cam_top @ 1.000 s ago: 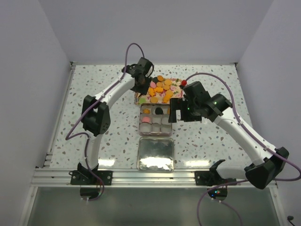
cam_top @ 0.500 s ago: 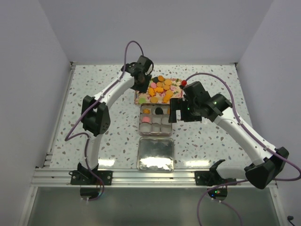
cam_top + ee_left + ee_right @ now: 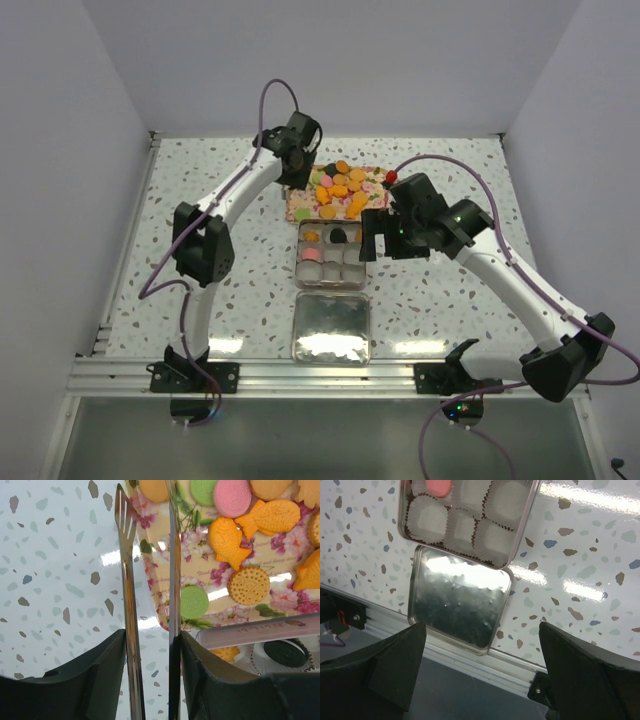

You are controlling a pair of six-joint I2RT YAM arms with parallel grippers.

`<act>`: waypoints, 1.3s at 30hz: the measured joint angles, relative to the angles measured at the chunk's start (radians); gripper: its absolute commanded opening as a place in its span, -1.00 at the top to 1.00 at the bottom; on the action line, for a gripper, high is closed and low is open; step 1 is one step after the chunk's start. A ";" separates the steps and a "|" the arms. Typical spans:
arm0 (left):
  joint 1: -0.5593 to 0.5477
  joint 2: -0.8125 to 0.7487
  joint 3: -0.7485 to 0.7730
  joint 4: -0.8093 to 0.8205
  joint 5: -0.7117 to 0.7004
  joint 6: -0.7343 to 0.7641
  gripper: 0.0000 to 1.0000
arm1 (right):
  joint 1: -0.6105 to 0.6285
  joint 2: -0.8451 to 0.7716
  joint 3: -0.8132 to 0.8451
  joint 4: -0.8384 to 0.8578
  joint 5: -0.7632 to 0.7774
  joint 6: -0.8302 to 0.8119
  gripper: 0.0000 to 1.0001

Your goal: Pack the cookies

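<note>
Cookies (image 3: 341, 190), mostly orange with some pink and green, lie heaped on a floral tray (image 3: 200, 537). My left gripper (image 3: 296, 176) (image 3: 151, 632) is shut on metal tongs (image 3: 125, 555), whose two blades stand apart with nothing between them, over the tray's left edge beside a green cookie (image 3: 193, 602). The partitioned tin (image 3: 331, 255) in front of the tray holds an orange, a black (image 3: 285, 652) and a pink cookie (image 3: 439, 485) in paper cups. My right gripper (image 3: 372, 236) (image 3: 482, 630) hangs wide open and holds nothing, to the right of the tin.
The tin's lid (image 3: 331, 327) (image 3: 460, 600) lies inner side up just in front of the tin, near the table's aluminium front rail (image 3: 470, 657). White walls close in the speckled table (image 3: 210, 200) on three sides.
My left gripper has drawn back a little toward the far left with the tongs. The right arm has hardly moved.
</note>
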 measured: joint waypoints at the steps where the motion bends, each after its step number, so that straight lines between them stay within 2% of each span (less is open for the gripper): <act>1: 0.000 0.006 0.013 -0.001 0.000 0.000 -0.02 | 0.000 0.000 0.000 0.000 0.002 -0.003 -0.97; 22: 0.000 0.111 0.067 -0.002 0.003 0.001 -0.02 | 0.000 -0.001 0.000 -0.008 0.016 -0.030 -0.97; 39: 0.000 0.122 0.084 -0.001 -0.008 0.008 0.42 | 0.000 0.000 0.002 -0.010 0.016 -0.034 -0.97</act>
